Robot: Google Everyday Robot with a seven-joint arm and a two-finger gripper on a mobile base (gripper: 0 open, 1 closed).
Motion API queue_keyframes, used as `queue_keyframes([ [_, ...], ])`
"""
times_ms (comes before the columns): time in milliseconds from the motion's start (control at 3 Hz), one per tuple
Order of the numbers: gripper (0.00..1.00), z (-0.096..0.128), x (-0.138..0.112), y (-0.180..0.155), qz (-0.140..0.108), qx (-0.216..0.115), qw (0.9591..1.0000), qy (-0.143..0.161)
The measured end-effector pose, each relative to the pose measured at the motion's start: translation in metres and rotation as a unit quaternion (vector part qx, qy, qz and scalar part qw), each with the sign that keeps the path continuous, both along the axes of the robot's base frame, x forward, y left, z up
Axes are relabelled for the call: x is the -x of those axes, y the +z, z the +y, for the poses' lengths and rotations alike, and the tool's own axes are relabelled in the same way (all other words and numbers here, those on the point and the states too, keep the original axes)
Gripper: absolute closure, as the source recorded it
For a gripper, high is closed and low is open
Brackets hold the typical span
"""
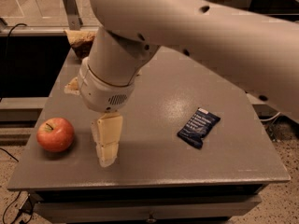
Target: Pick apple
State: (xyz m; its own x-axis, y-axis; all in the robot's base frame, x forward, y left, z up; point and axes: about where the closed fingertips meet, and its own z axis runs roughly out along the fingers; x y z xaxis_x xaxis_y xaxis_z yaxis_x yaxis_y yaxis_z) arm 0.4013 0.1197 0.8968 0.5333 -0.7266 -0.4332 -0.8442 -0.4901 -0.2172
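Observation:
The apple (55, 134) is round and red with yellowish patches and a short dark stem. It sits on the grey table (187, 167) near the front left corner. My gripper (107, 143) hangs from the large white arm, pointing down just above the table. It is a short way to the right of the apple and does not touch it. It holds nothing that I can see.
A dark blue snack packet (198, 127) lies on the right half of the table. A crumpled chip bag (80, 40) lies at the back left, largely hidden behind the arm. The table's front edge runs close below the gripper and the apple.

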Motion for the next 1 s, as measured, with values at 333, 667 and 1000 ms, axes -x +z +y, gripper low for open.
queue_keyframes([
  [333,0.0,0.019,-0.007,-0.013,0.023,-0.015,0.9996,-0.006],
  [667,0.0,0.042,-0.012,-0.024,0.045,-0.029,0.9985,-0.01],
  [1000,0.0,0.065,-0.014,-0.034,0.057,-0.033,0.9978,-0.01],
])
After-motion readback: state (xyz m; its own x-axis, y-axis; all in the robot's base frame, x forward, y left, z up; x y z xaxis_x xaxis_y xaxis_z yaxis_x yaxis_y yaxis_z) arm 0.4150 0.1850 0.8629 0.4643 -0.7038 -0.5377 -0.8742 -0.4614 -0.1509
